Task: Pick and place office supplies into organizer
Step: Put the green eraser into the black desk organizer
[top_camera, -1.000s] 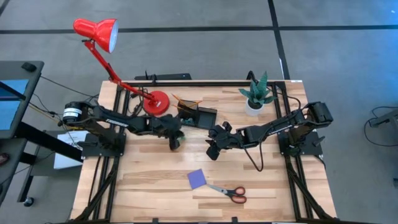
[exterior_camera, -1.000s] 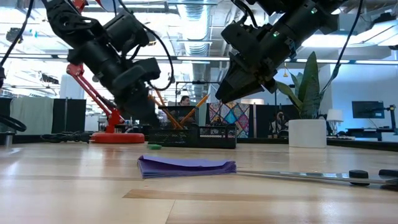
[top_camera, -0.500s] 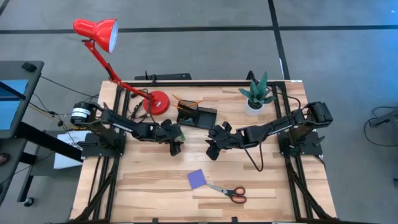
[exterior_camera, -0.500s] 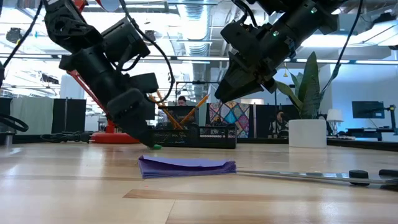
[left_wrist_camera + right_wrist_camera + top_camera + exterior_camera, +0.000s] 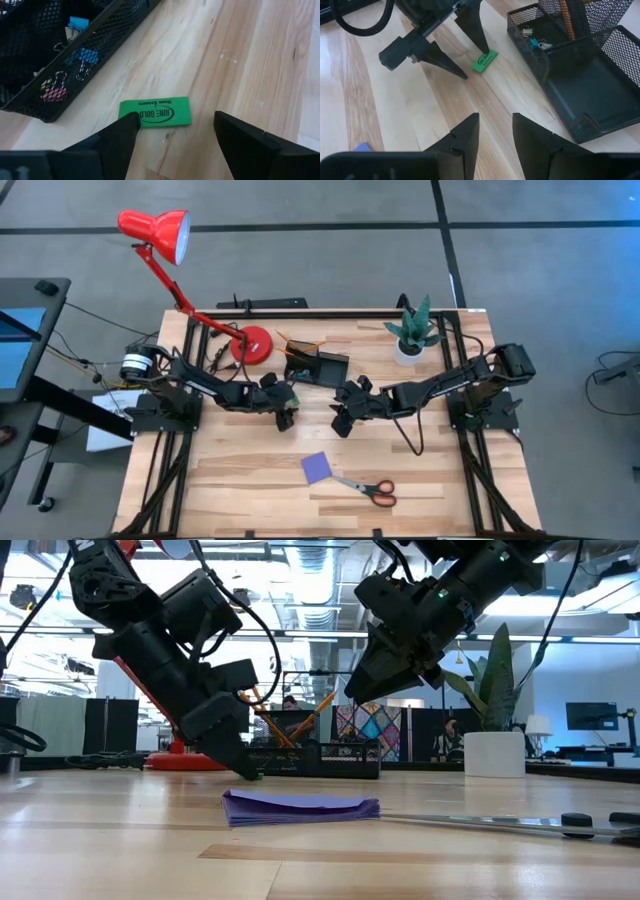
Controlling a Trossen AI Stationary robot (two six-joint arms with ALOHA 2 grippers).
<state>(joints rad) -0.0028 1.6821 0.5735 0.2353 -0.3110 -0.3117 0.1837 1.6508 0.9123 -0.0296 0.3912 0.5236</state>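
A small green eraser [image 5: 156, 111] lies flat on the wooden table just in front of the black mesh organizer [image 5: 318, 365]. My left gripper [image 5: 175, 117] is low over it and open, one finger at each end of the eraser. My right gripper [image 5: 495, 120] hangs open and holds nothing, above the table to the right of the eraser [image 5: 485, 61]. Orange pencils [image 5: 300, 340] stand in the organizer's taller section. A purple notepad [image 5: 317, 468] and red-handled scissors [image 5: 370, 490] lie flat near the front edge. My left gripper has one fingertip [image 5: 131, 120] right at the eraser's end [image 5: 125, 111], slanting down from the table's left. I cannot tell whether it touches the eraser. The other fingertip [image 5: 222, 120] stands clear of the opposite end.
A red desk lamp stands with its round base [image 5: 252, 343] left of the organizer. A potted plant [image 5: 413, 335] sits at the far right. Binder clips [image 5: 57, 82] lie in the organizer's small compartment. Bare wood lies between the two grippers and the notepad.
My left gripper has sunk toward the table and come in over the green eraser, tipping more steeply, and its fingers have parted. The eraser has stayed where it was.
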